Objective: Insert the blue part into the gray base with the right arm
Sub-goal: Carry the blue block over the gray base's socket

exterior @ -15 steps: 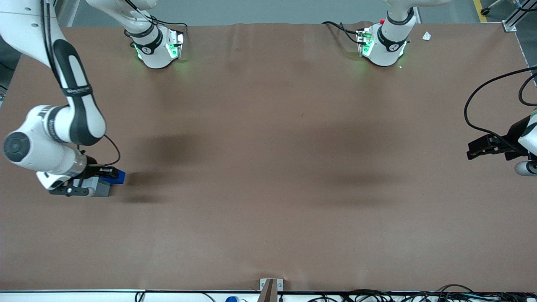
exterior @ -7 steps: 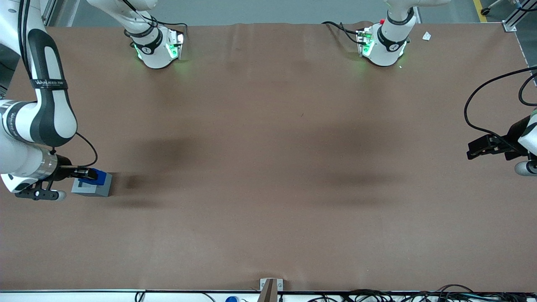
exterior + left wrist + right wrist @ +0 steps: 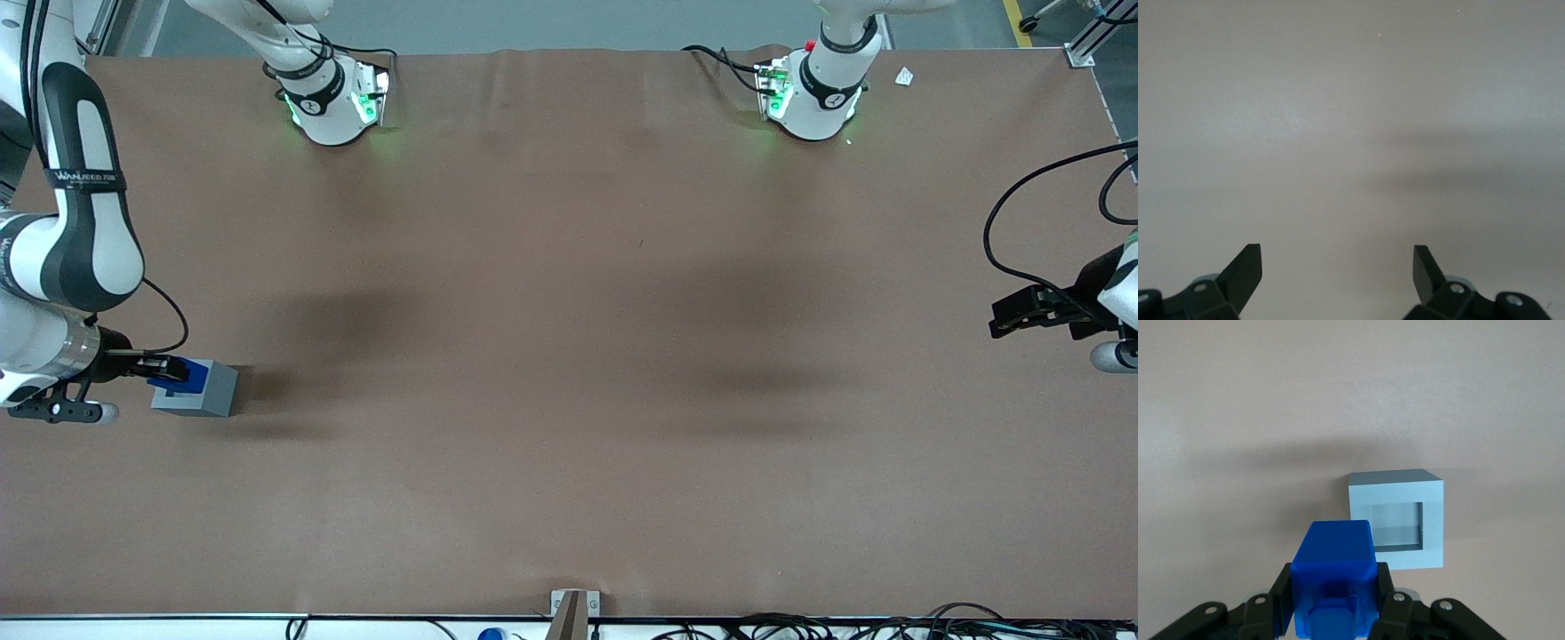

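A robotics lab: white jointed arms point(image 3: 84, 231) are bolted by green-lit bases point(image 3: 333, 102) to a broad bench point(image 3: 569, 356) under a brown cover. Loose black cables point(image 3: 800, 627) run along the bench's edge nearest the front camera, and aluminium framing point(image 3: 1089, 40) stands at the bench's corner.

**Right arm low, pincer clamped on its load**

The right arm point(image 3: 76, 222) reaches down at the working arm's end of the worktop, its white and black forearm near upright, the wrist bent so the pincer point(image 3: 164, 366) points almost straight down. Taking the gray base point(image 3: 197, 388) as landmark, the pincer hangs just above the edge toward the arm's wrist. Its black fingers point(image 3: 1386, 597) press both sides of the blue part point(image 3: 1333, 577), held off the base's recess.
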